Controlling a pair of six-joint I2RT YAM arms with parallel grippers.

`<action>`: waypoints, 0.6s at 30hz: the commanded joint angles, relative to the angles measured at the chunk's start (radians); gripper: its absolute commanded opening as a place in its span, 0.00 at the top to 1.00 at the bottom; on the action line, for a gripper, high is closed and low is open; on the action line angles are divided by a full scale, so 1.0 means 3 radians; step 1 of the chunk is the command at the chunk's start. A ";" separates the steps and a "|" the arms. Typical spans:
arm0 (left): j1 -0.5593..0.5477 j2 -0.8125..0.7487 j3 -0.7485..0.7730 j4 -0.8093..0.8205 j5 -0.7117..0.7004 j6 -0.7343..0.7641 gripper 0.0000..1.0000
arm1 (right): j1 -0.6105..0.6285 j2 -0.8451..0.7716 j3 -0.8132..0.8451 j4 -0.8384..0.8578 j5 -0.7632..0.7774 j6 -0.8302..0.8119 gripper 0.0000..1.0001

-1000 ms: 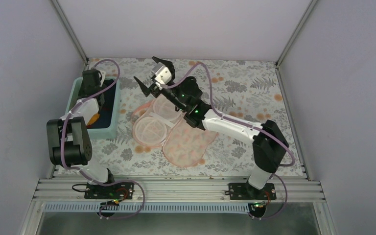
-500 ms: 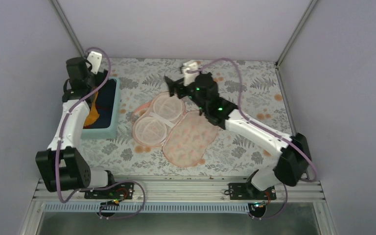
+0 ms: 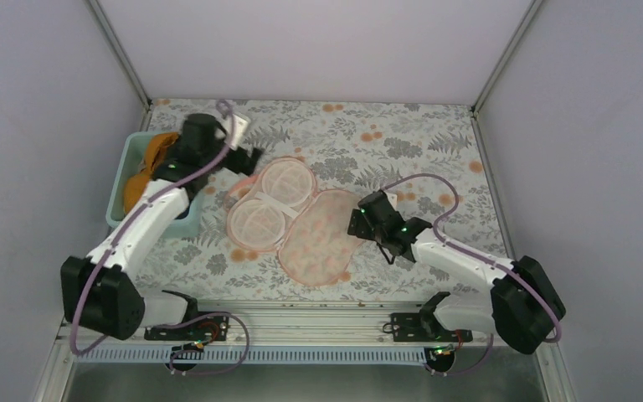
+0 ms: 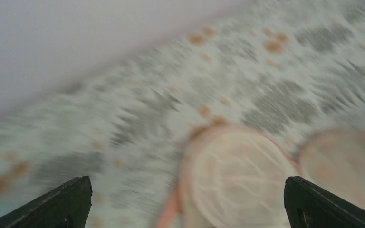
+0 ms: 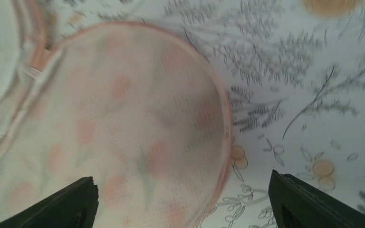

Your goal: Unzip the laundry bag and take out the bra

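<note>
The laundry bag lies unzipped and spread flat mid-table, its pale quilted lining turned up on the left half. A mustard bra lies heaped in the far end of the teal bin. My left gripper is open and holds nothing, just off the bag's far-left edge. The left wrist view is blurred and shows the lining below the left gripper. My right gripper is open at the bag's right edge. In the right wrist view the flowered half lies under the right gripper.
The table wears a grey leaf-and-orange-flower cloth. White walls close in the left, far and right sides. The bin stands at the table's left edge, and dark garments lie in it beneath my left arm.
My left gripper opened, leaving the bra in the bin, and swung right from over the bin to the bag's far-left edge. My right arm drew back from the bag's far side to its right edge.
</note>
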 commanded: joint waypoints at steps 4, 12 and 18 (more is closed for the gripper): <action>-0.0409 0.0510 -0.0375 -0.0079 -0.0162 -0.0312 0.00 | 0.0025 0.0473 -0.0216 0.0219 -0.0394 0.0552 0.15; -0.0303 0.1079 -0.0506 0.0060 -0.0209 -0.0548 0.00 | 0.0200 0.0829 -0.0201 0.0541 -0.0665 0.0659 0.44; -0.0032 0.1171 -0.0628 0.0159 -0.0147 -0.0649 0.00 | 0.0100 0.0597 -0.0228 0.0634 -0.0459 0.0669 0.93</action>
